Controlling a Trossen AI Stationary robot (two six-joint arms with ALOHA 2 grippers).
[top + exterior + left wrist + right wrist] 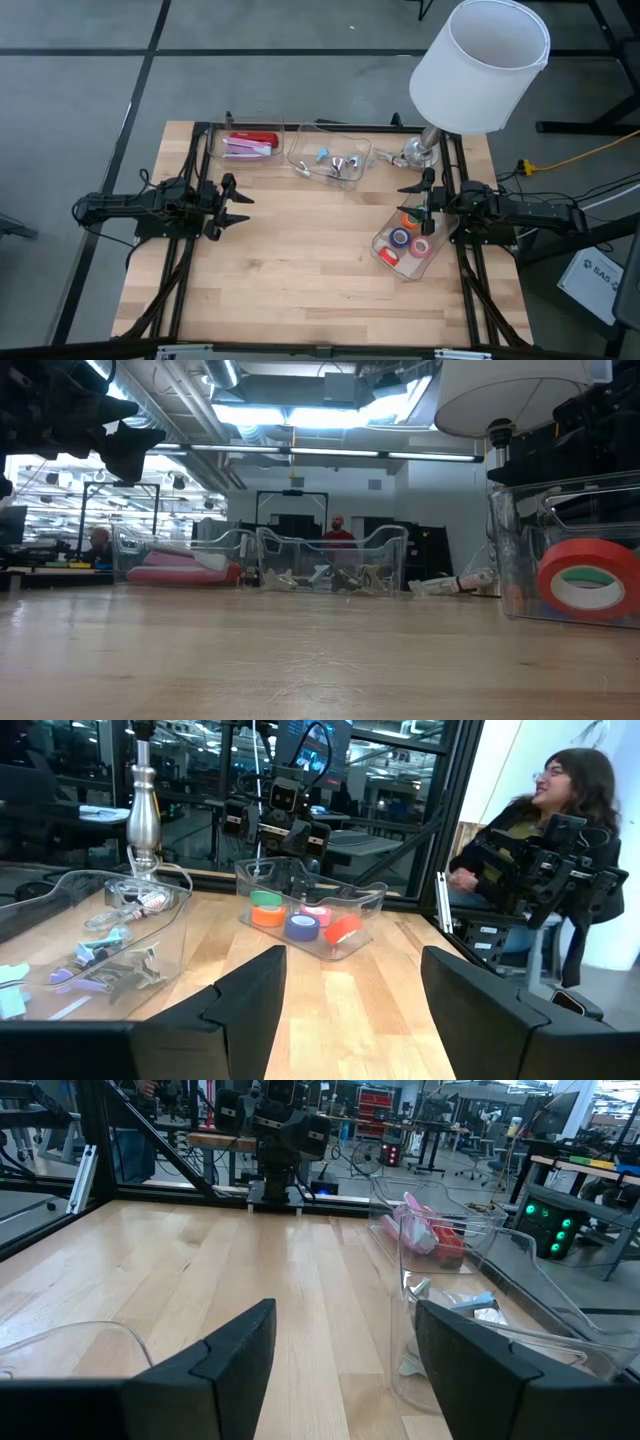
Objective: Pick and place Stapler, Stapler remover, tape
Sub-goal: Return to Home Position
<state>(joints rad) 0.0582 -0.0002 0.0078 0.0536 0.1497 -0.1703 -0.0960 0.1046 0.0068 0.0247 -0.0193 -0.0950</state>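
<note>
Three clear bins sit on the wooden table. The far-left bin holds the red and pink staplers (247, 143) (432, 1232). The middle bin holds the silvery stapler removers (332, 162) (110, 965). The bin at the right holds rolls of tape (408, 238) (300, 918), green, orange, blue, pink and red; the red one (588, 578) leans against the bin's wall. My left gripper (238, 205) (350, 990) hovers open at the table's left edge. At the right edge, just above the tape bin's far end, my right gripper (412, 200) (345, 1350) also stands open. Nothing is between the fingers of either.
A lamp with a white shade (480, 65) and a silver base (420, 150) stands at the far right corner, with a small wrapped item beside it. Bare wood (300, 260) lies across the middle and near side. A person (540, 830) sits beyond the table's right edge.
</note>
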